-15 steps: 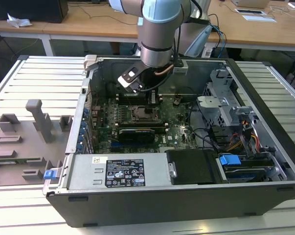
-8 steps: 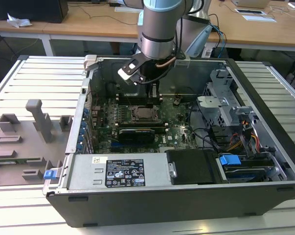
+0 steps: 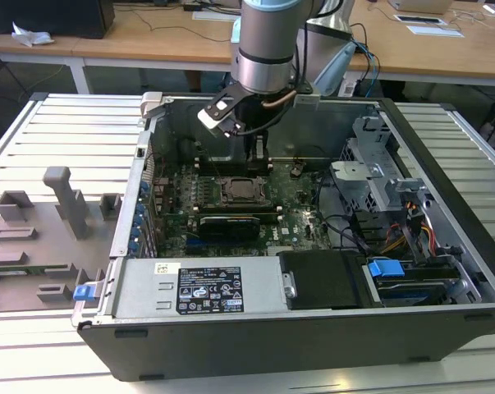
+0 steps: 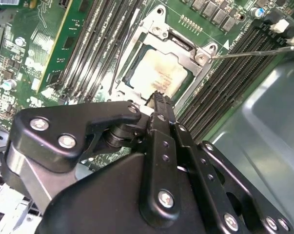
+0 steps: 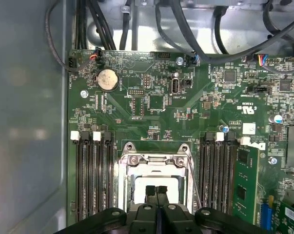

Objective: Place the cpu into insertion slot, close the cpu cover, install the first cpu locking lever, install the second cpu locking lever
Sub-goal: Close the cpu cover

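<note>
Wooden desks [image 3: 148, 37] are standing behind a slatted metal tabletop [image 3: 58, 123], which is carrying an open case [image 3: 313, 328]. Inside it, the arm [image 3: 268, 41] is reaching down over the slot [image 3: 245, 190] on the motherboard [image 5: 156, 102].

Step in hand, as judged: the cpu [image 4: 161, 73] is already sitting in the slot. Its pale top is showing through the cut-out of the cover [image 5: 154, 163], which is lying flat over it. That is putting the work at the levers. One wire lever [image 4: 254, 51] is sticking out from the slot across the memory slots [image 4: 234, 73] and is looking unlatched. A second wire [image 4: 124, 53] is running along the slot's opposite side, its state remaining unclear.

Requirement, as judged: seating so thin a wire is calling for the tip to bear squarely on it and press it down beside the slot without slipping onto the board.

Tool [image 5: 156, 189]: the fingers [image 5: 150, 195] are meeting at the tips, clenched and grasping nothing. They are hanging over the slot's edge, above the cover; contact cannot be confirmed.
</note>
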Controlling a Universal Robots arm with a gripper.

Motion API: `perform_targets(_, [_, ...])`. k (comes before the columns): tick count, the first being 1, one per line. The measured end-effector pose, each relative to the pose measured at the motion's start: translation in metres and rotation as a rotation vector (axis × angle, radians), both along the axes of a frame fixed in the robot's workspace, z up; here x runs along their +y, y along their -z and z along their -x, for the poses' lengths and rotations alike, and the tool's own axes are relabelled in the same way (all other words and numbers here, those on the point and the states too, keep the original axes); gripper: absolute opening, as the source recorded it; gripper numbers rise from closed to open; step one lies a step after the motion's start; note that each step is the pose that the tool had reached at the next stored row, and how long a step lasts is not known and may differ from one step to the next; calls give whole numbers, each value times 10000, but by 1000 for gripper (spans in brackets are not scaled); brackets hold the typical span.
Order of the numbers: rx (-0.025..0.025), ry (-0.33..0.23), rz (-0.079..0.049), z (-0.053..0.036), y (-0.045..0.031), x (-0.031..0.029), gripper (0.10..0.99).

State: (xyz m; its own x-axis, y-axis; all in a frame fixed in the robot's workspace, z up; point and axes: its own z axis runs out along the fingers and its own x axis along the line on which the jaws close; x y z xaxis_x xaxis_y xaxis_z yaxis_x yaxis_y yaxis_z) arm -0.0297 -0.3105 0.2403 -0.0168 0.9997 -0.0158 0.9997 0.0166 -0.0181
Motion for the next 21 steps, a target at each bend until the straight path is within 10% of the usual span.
perform_targets(8, [0, 0, 0, 0, -240, 0, 106])
perform_targets(21, [0, 0, -1, 0, -289, 0, 106])
